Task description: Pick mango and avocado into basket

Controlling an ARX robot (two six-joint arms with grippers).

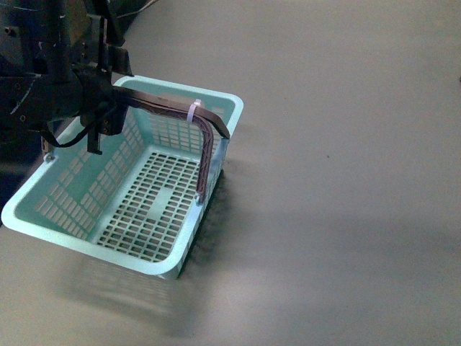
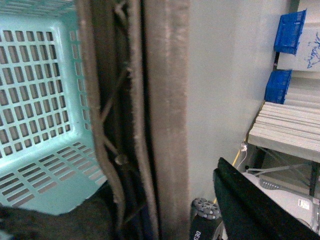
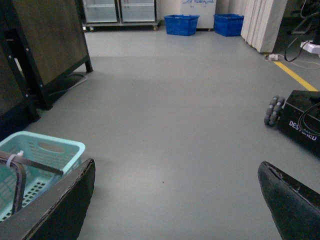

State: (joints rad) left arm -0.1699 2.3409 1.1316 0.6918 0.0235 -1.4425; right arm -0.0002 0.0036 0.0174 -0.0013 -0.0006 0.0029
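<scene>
Grey floor (image 1: 346, 144) under basket (image 1: 72, 187), its handle (image 1: 173, 108) seemingly inside the left gripper (image 1: 106, 97).

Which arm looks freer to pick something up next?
Right: the right gripper is open and empty above the floor, while the left gripper seems to hold the handle of the empty basket. No fruit is in view.

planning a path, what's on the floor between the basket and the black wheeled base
Nothing: in the right wrist view, only bare grey floor lies between the basket and the black wheeled base.
</scene>
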